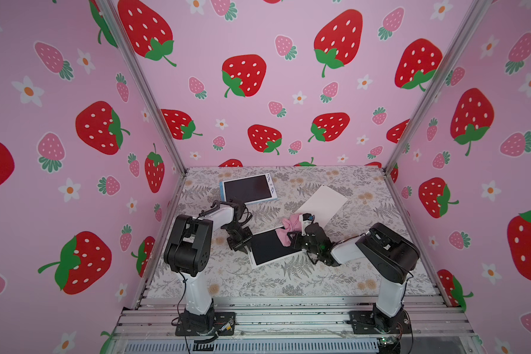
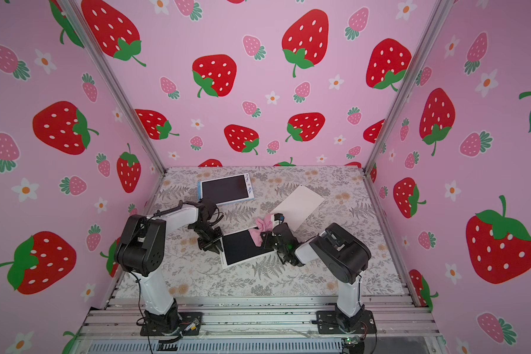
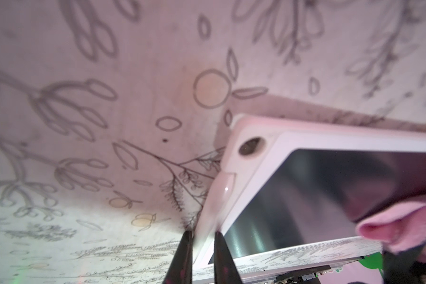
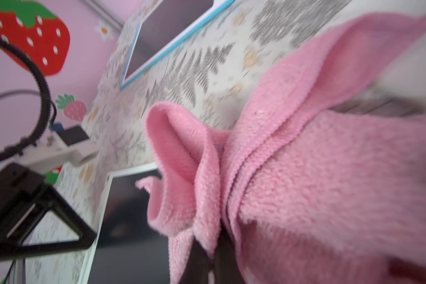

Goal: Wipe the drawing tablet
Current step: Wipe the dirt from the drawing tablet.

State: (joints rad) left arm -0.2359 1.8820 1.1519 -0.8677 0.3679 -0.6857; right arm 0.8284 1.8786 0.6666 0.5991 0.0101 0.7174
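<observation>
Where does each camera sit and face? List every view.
Top views: above the arm bases, looking down on the table; left arm and right arm show.
Left wrist: on the left arm, looking along left fingers gripping the white tablet.
Right wrist: on the right arm, looking past right fingers shut on the pink cloth.
Shared by all: white tablet, pink cloth.

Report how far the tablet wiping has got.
Done: the right gripper is shut on the pink cloth, and the left gripper pinches the drawing tablet by its edge. In hand: the cloth rests on one corner of the screen. Left: most of the dark screen lies uncovered; any marks on it cannot be made out.
</observation>
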